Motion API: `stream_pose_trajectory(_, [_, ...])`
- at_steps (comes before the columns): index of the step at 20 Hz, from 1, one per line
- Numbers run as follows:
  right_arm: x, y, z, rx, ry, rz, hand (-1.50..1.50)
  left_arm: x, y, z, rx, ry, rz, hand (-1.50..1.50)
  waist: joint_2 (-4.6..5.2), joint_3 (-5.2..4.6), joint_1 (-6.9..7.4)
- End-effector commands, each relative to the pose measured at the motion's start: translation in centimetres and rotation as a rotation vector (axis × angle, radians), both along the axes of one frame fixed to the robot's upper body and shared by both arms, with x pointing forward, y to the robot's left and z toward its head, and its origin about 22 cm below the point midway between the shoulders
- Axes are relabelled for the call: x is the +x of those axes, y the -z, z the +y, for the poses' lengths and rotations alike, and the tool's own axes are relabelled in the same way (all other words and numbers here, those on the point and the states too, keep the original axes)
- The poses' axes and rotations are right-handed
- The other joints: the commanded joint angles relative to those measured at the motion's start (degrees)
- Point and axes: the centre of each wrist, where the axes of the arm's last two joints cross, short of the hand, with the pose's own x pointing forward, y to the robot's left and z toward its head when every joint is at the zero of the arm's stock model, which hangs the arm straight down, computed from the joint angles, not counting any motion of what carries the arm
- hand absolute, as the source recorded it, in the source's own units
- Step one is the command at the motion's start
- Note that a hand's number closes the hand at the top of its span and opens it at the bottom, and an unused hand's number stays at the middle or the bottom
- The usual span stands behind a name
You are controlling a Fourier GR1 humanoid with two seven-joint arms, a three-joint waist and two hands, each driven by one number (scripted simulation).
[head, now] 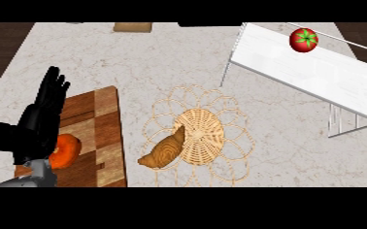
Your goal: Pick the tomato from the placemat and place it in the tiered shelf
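The red tomato (303,40) with a green star-shaped top sits on the upper level of the white tiered shelf (287,60) at the right. No hand touches it. A round woven placemat (215,109) lies in the middle of the counter, and a brown croissant (165,153) rests on its lower left part. At the left edge my left hand (43,109) stands open, fingers pointing up, over the wooden board. My right hand does not show in the head view.
A checkered wooden cutting board (100,126) lies at the lower left with an orange round fruit (66,150) on it, partly behind my left hand. A tan object (132,27) lies at the counter's far edge. The shelf's thin metal legs (333,121) stand at the right.
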Motion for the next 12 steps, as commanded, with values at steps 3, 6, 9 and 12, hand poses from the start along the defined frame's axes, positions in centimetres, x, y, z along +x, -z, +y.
stream_pose_trajectory(3, [-8.7, 0.7, -0.8, 0.022, -0.007, 0.043, -1.5, 0.3, 0.8, 1.3, -0.01, -0.011, 0.008, 0.0, 0.08, 0.03, -0.46])
stream_pose_trajectory(6, [-11.7, -0.3, -0.7, 0.023, -0.063, 0.013, -1.5, -0.5, 1.2, 1.2, -0.006, 0.003, 0.0, 0.0, 0.04, 0.03, -0.05])
stream_pose_trajectory(9, [-12.8, 1.2, -2.1, 0.023, -0.063, -0.019, -1.5, -0.9, 0.5, -0.2, -0.016, 0.014, 0.005, 0.0, 0.08, 0.06, 0.34])
stream_pose_trajectory(12, [-14.2, 0.8, -3.7, 0.009, -0.071, 0.001, -1.5, 0.3, 0.8, 0.0, 0.005, 0.012, 0.012, 0.0, 0.14, 0.05, 0.24])
